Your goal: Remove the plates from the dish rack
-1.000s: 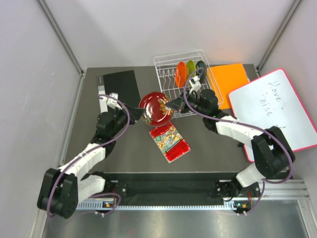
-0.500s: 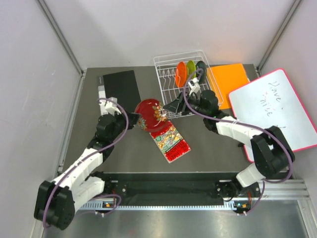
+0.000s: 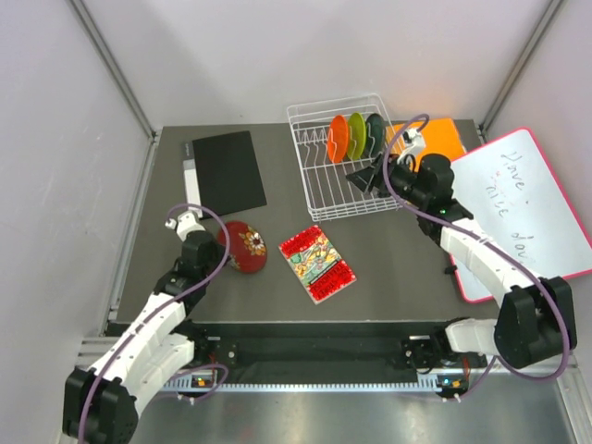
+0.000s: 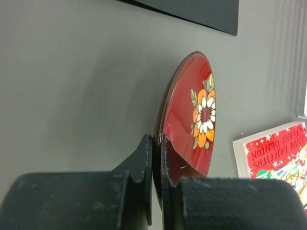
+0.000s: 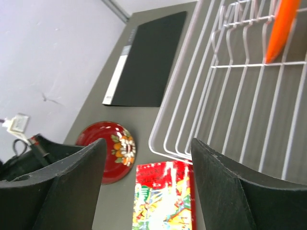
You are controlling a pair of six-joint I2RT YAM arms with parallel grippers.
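A dark red plate (image 3: 244, 247) with a flower pattern stands on edge low over the table at the near left. My left gripper (image 3: 223, 246) is shut on its rim (image 4: 157, 143), with the plate's face (image 4: 194, 112) turned to the right. The white wire dish rack (image 3: 319, 176) stands at the back with orange (image 3: 339, 137), lime green (image 3: 356, 135) and dark teal (image 3: 374, 133) plates upright in it. My right gripper (image 3: 363, 175) hangs open and empty (image 5: 148, 143) over the rack's front right part (image 5: 230, 96). Its view also takes in the red plate (image 5: 108, 148) and the orange plate (image 5: 283, 28).
A red patterned book (image 3: 317, 264) lies in front of the rack. A black folder (image 3: 227, 166) lies at the back left. An orange board (image 3: 435, 141) and a whiteboard (image 3: 518, 199) lie on the right. Grey walls close in both sides.
The right gripper let go of the red plate, opened and drew back right over the rack. The left arm carried the plate from near the rack toward the near left and lowered it.
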